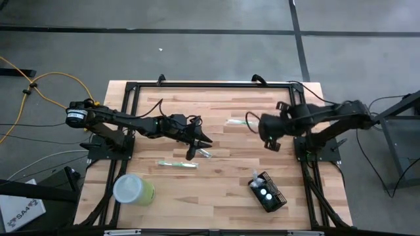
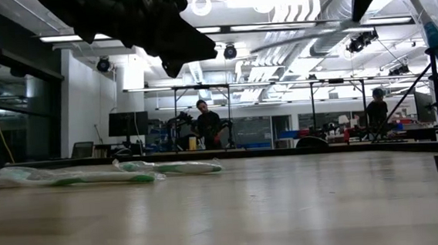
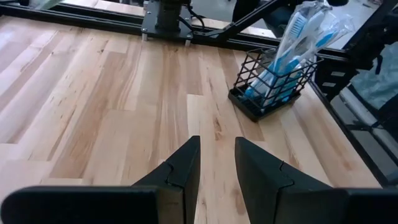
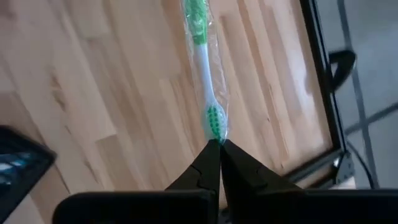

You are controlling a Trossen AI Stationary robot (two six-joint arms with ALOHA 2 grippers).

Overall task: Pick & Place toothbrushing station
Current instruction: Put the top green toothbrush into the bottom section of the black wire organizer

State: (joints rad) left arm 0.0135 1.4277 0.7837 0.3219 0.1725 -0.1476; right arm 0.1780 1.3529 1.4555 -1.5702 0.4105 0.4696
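The toothbrushing station (image 1: 268, 192), a black wire-mesh holder, stands on the table near its front right. Wrapped blue toothbrushes (image 3: 292, 43) stick up out of it. My right gripper (image 4: 219, 144) is over the table's right half, shut on a wrapped green-and-white toothbrush (image 1: 237, 122). My left gripper (image 3: 216, 163) is open over the table's middle, with nothing between its fingers. Two more wrapped green toothbrushes (image 1: 177, 164) (image 1: 205, 153) lie flat on the wood near it. My right gripper pinches the toothbrush between its two fingertips at the bristle-head end (image 4: 214, 127), wrapper included. The fingers slant down from above. The handle (image 4: 198, 31) runs straight on from the fingertips. The toothbrush (image 2: 313, 37) is lifted clear of the table.
A lime-green cup (image 1: 134, 190) with a whitish lid lies near the front left corner. A black frame (image 1: 210, 84) runs along the table's far edge and sides. Bare wood lies between the station and my left gripper. People stand at benches far behind the table.
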